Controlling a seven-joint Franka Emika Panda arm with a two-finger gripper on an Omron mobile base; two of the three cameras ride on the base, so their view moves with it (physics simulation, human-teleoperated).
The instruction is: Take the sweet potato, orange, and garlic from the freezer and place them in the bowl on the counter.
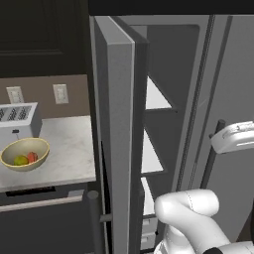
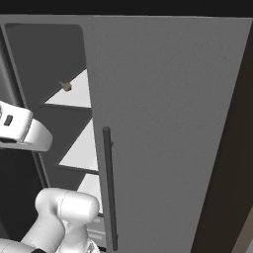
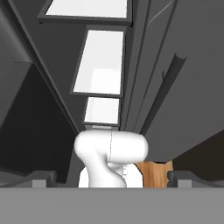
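Observation:
The pale yellow-tan bowl stands on the marbled counter in front of the toaster. Inside it lie the yellow-olive orange and the reddish sweet potato. The freezer stands with its long door swung open, showing white shelves. A small tan lump, the garlic, sits at the edge of an upper shelf. My gripper is open, its fingertips wide apart with nothing between them, and it looks down along the freezer shelves, well away from the garlic.
A silver toaster sits at the back of the counter under two wall outlets. The fridge's right door is closed, with a long dark handle. My white arm rises just in front of the freezer opening.

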